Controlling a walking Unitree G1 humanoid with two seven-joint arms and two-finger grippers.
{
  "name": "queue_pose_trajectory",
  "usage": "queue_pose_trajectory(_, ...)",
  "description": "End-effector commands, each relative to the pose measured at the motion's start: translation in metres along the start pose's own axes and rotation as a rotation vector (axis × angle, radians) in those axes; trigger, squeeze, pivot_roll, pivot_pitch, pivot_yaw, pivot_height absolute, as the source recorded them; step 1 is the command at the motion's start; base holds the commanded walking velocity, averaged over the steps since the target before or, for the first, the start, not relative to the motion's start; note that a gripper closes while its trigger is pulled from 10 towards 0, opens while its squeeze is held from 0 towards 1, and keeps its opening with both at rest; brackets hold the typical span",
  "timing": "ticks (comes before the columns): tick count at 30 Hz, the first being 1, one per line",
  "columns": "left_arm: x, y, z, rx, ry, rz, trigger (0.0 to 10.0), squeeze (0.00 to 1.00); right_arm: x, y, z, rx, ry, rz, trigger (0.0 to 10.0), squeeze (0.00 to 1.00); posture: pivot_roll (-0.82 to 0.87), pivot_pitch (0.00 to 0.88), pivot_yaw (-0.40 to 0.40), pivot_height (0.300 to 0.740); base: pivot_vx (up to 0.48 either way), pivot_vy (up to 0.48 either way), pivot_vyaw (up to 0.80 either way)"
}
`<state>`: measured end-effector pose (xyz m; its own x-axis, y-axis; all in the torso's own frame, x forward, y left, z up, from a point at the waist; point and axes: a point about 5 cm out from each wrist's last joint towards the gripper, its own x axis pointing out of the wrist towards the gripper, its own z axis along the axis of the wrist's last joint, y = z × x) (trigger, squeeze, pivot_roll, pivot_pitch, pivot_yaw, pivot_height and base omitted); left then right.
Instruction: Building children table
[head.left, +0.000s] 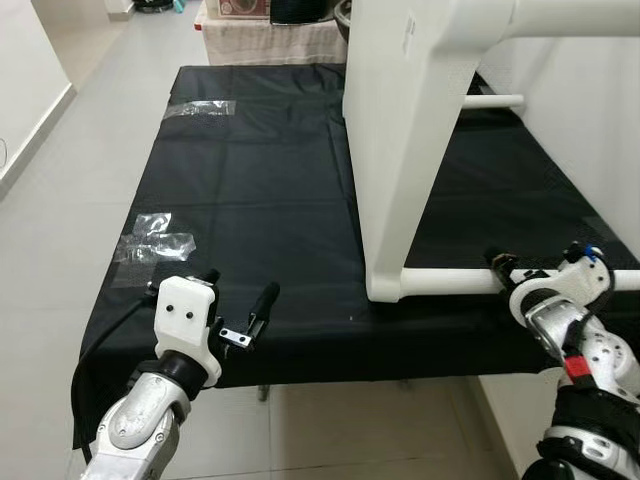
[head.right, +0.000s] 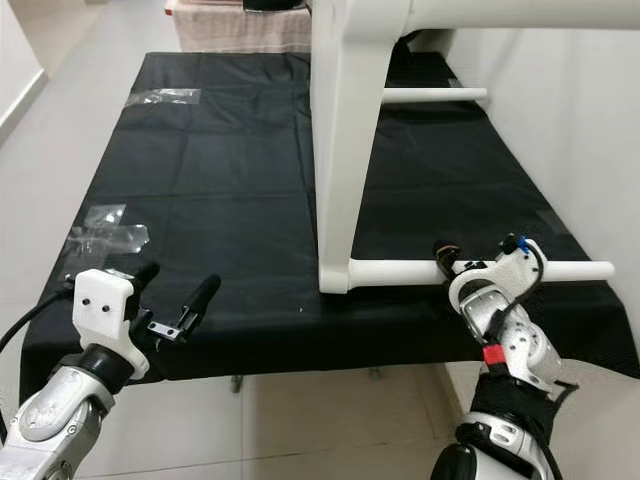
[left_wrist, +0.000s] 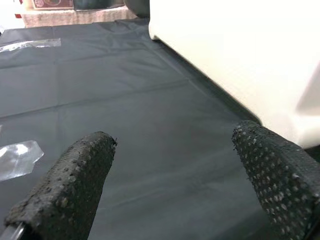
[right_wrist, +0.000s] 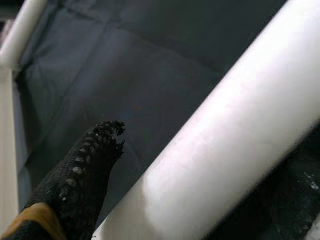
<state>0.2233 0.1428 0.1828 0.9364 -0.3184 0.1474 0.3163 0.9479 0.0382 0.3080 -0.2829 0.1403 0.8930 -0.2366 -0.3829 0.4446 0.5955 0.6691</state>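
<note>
Home rm: tiled floor (head.left: 90, 150), black-covered table (head.left: 250, 200)

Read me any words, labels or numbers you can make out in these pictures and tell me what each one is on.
No text can be read.
White table panel: a small grey mark or sticker near its top, too small to read.
Box at the far end of the black cloth: printing too blurred to read.

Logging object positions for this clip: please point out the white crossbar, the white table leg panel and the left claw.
white crossbar (head.right: 395, 269), right eye view, bare middle of the rod.
white table leg panel (head.left: 395, 150), left eye view, flat face.
left claw (head.left: 238, 288), left eye view, between fingertips.
</note>
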Motion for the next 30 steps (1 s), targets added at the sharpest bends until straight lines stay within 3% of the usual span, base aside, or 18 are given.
queue_pose_trajectory(1, 0.004, -0.006, 0.008, -0.034, -0.027, -0.1, 10.0, 0.0, -0.005, -0.035, -0.023, 0.051, 0.104, -0.149, 10.0, 1.0, 0.02, 0.166, 0.0, 0.74, 0.0, 0.0, 0.0)
queue_pose_trajectory(9, 0.018, -0.02, 0.042, 0.003, -0.145, -0.34, 10.0, 0.0, -0.021, -0.029, -0.008, 0.121, 0.028, -0.109, 10.0, 1.0, 0.0, 0.172, 0.006, 0.74, 0.0, 0.0, 0.0)
queue_pose_trajectory(13, 0.024, -0.018, 0.048, 0.045, -0.166, -0.363, 10.0, 0.0, -0.029, -0.027, -0.003, 0.146, 0.004, -0.081, 10.0, 1.0, -0.01, 0.172, 0.006, 0.74, 0.0, 0.0, 0.0)
queue_pose_trajectory(16, 0.033, -0.014, 0.056, 0.08, -0.193, -0.373, 10.0, 0.0, -0.048, -0.029, 0.007, 0.143, -0.068, -0.072, 10.0, 1.0, -0.03, 0.173, 0.01, 0.74, 0.0, 0.0, 0.0)
queue_pose_trajectory(21, 0.035, -0.012, 0.058, 0.082, -0.194, -0.376, 10.0, 0.0, -0.052, -0.03, 0.009, 0.142, -0.081, -0.076, 10.0, 1.0, -0.03, 0.173, 0.012, 0.74, 0.0, 0.0, 0.0)
queue_pose_trajectory(23, 0.036, -0.012, 0.057, 0.08, -0.192, -0.376, 10.0, 0.0, -0.062, -0.035, 0.011, 0.144, -0.11, -0.102, 10.0, 1.0, -0.05, 0.173, 0.016, 0.74, 0.0, 0.0, 0.0)
queue_pose_trajectory(24, 0.037, -0.012, 0.054, 0.071, -0.186, -0.377, 10.0, 0.0, -0.076, -0.039, 0.013, 0.106, -0.153, -0.12, 10.0, 1.0, -0.06, 0.175, 0.017, 0.74, 0.0, 0.0, 0.0)
queue_pose_trajectory(25, 0.037, -0.012, 0.054, 0.071, -0.186, -0.377, 10.0, 0.0, -0.076, -0.039, 0.013, 0.106, -0.153, -0.12, 10.0, 1.0, -0.06, 0.175, 0.017, 0.74, 0.0, 0.0, 0.0)
queue_pose_trajectory(26, 0.037, -0.013, 0.05, 0.056, -0.175, -0.376, 10.0, 0.0, -0.09, -0.037, 0.018, 0.015, -0.201, -0.099, 10.0, 0.99, -0.07, 0.181, 0.019, 0.74, 0.0, 0.0, 0.0)
queue_pose_trajectory(27, 0.036, -0.014, 0.046, 0.042, -0.162, -0.372, 10.0, 0.0, -0.101, -0.026, 0.023, -0.07, -0.252, -0.04, 10.0, 0.46, -0.08, 0.179, 0.021, 0.74, 0.0, 0.0, 0.0)
queue_pose_trajectory(29, 0.036, -0.015, 0.043, 0.034, -0.152, -0.37, 10.0, 0.0, -0.107, -0.017, 0.026, -0.124, -0.278, 0.007, 10.0, 0.46, -0.08, 0.179, 0.021, 0.74, 0.0, 0.0, 0.0)
queue_pose_trajectory(30, 0.036, -0.015, 0.04, 0.018, -0.141, -0.36, 10.0, 0.0, -0.111, 0.001, 0.032, -0.211, -0.311, 0.098, 10.0, 0.0, -0.09, 0.18, 0.028, 0.74, 0.0, 0.0, 0.0)
